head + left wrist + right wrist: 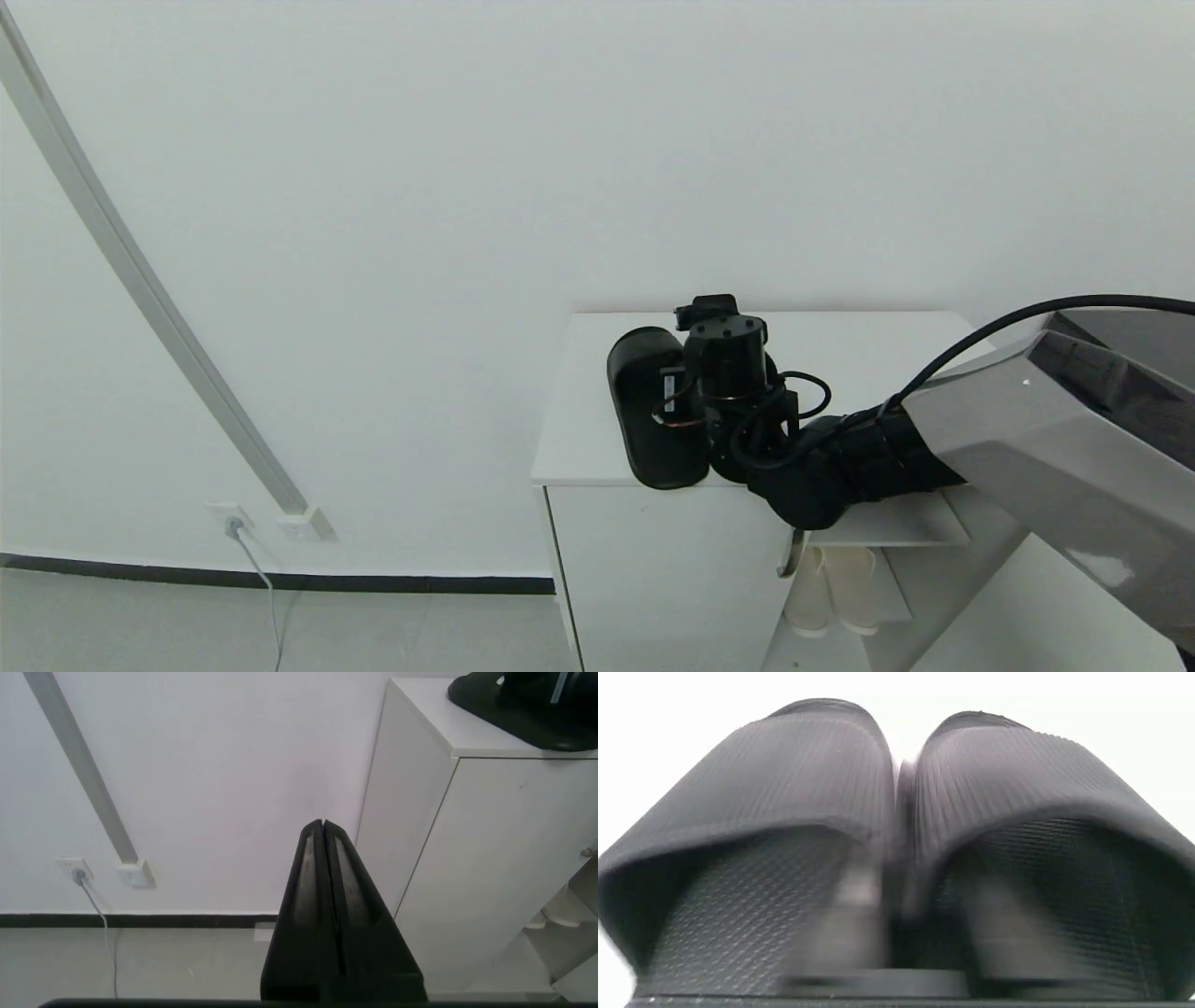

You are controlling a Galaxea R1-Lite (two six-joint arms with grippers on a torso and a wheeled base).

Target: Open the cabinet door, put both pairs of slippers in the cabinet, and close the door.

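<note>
black slippers [653,411] are pinched as a pair by the right gripper [700,411] at the front left edge of the white cabinet [672,569] top. they are set on edge, one sole turned leftward, with the long axis run front to back. open floor [140,625] and bare wall [420,187] are seen left of the cabinet. white slippers [831,588] are seen inside it, under a shelf [896,527]. the left gripper [323,859] is held apart from the cabinet's side, jaws pressed together on nothing.
</note>
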